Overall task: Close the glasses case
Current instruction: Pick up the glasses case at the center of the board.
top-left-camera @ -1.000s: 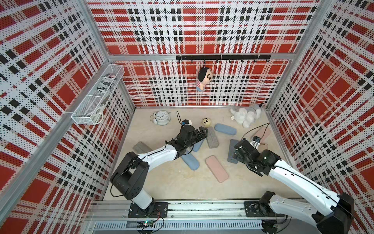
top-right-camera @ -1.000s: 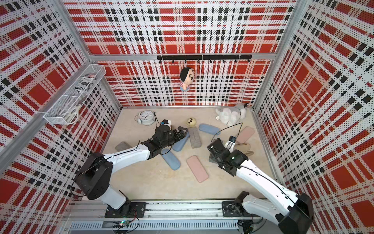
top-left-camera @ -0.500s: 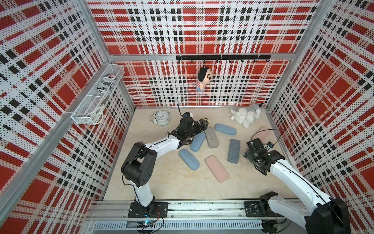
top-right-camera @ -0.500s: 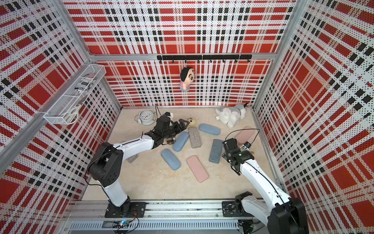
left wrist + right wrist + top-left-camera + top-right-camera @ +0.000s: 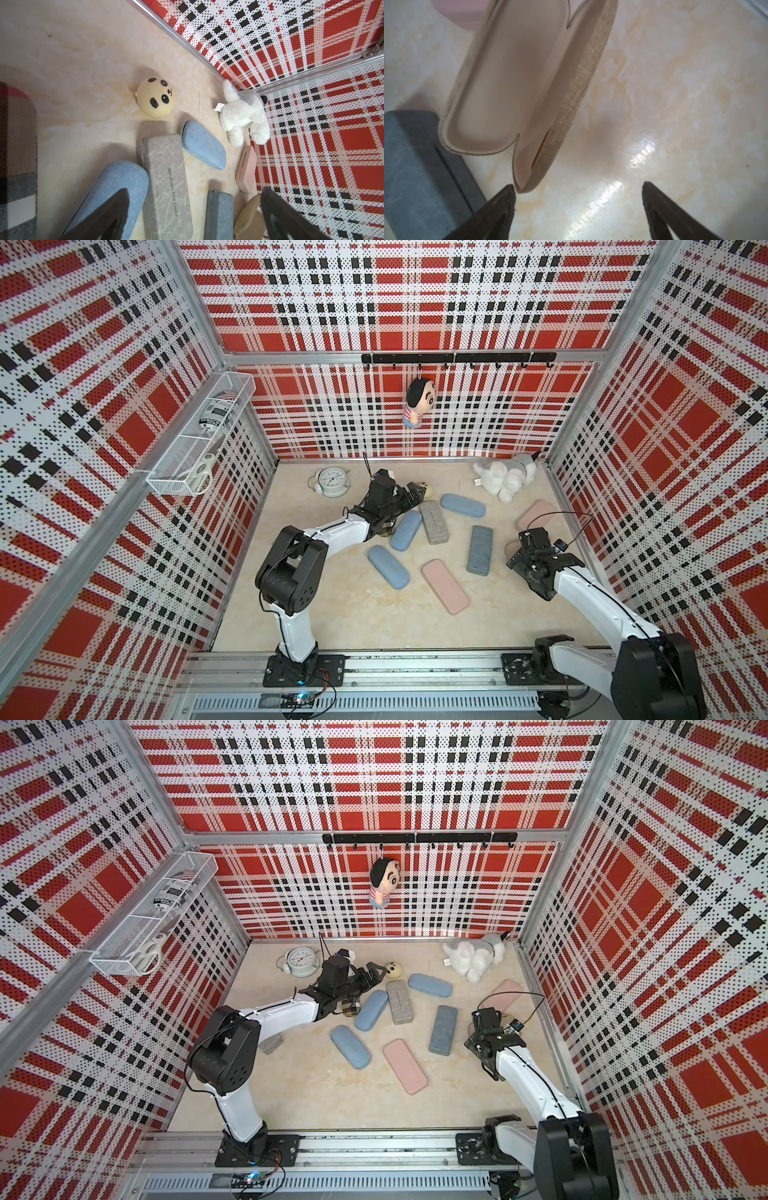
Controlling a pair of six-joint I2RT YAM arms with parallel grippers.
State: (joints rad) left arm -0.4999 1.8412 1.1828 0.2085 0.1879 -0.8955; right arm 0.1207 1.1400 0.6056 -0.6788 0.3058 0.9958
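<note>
The glasses case (image 5: 517,79) is tan fabric with a pale lining and lies open on the floor, its lid raised. My right gripper (image 5: 577,185) hovers open just short of its near end, one fingertip (image 5: 508,193) almost at the rim. In both top views the right gripper (image 5: 532,537) (image 5: 486,1017) covers most of the case; only a tan sliver (image 5: 510,548) shows. The left wrist view catches the case (image 5: 248,216) from afar. My left gripper (image 5: 415,493) (image 5: 193,190) is open and empty, above the closed cases near the back.
Several closed cases lie around: blue (image 5: 406,524), marbled grey (image 5: 434,521), dark grey (image 5: 480,543) beside the open one, pink (image 5: 444,587) (image 5: 536,514). A plaid case (image 5: 351,1006) lies under the left arm. A panda ball (image 5: 155,96), plush dog (image 5: 505,479) and clock (image 5: 332,481) sit along the back.
My right gripper has drawn back to the right, off the dark grey case, and now stands by the open tan case. The left gripper has shifted toward the back wall.
</note>
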